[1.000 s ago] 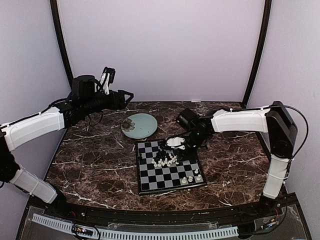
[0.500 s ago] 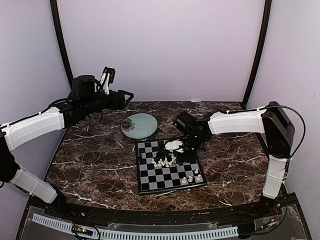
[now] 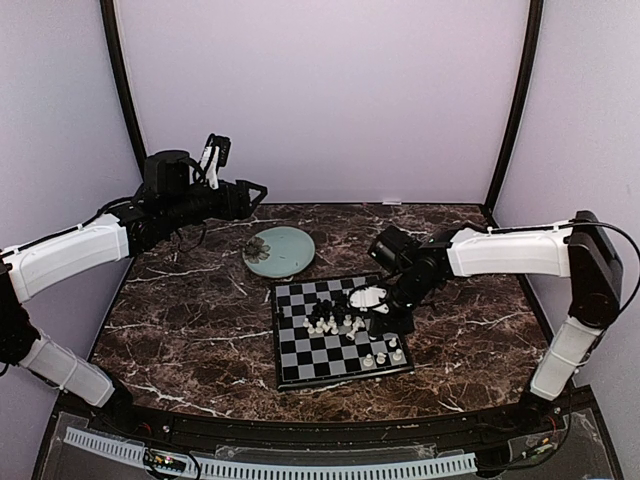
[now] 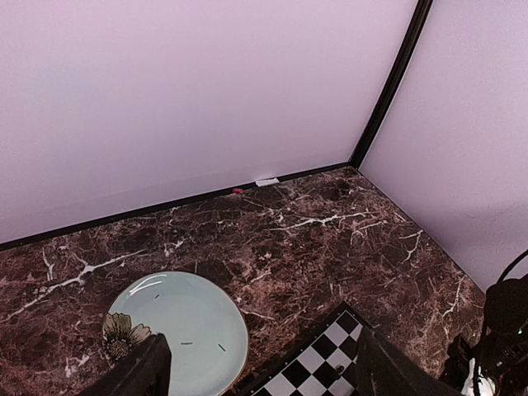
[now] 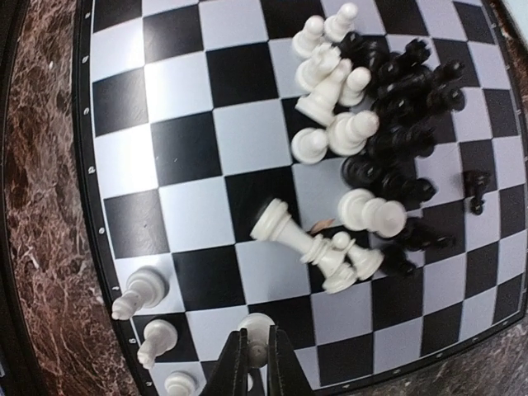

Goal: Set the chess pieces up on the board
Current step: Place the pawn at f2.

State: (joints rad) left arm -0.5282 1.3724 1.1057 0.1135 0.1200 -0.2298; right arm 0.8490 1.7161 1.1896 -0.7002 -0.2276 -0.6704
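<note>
Right arm (image 3: pixel 500 250) has swung off the heap in mid-board toward the board's right edge; left arm (image 3: pixel 90 245) unchanged, raised over the far-left corner.

Marble table (image 3: pixel 190 310): dark, veined. It carries everything.

Board (image 3: pixel 298 352): lies flat just right of the table's centre, and most of its squares are bare.

Pale green plate (image 3: pixel 285 255): just behind the board's far-left corner, not touching it.

Left gripper (image 4: pixel 262 342): fingers spread wide, nothing between them, aimed at the plate and the back wall.

Right gripper (image 5: pixel 256 338): fingers drawn close, with one white piece (image 5: pixel 256 323) pinched between the tips. It is low over the squares by the board's rim.

Chess pieces (image 3: pixel 335 318): black and white jumbled in one heap on the far half of the board. Several are toppled and lean on one another, and one tall white piece (image 5: pixel 285 231) lies on its side. A few white pieces (image 5: pixel 139 295) stand apart in a line along the rim, next to the held one.

Handling, as a judgement:
- The pieces look hard, smooth and very light, and top-heavy on narrow bases. A brush from a finger would likely tip or scatter them.
- Best hold is probably across the waist or just under the head, with the fingers coming straight down.
- A lying piece would need pinching across the body, then righting.
- Release should probably wait until the base sits flat on its square.
- Pieces buried in the heap are better left until their neighbours are cleared.
</note>
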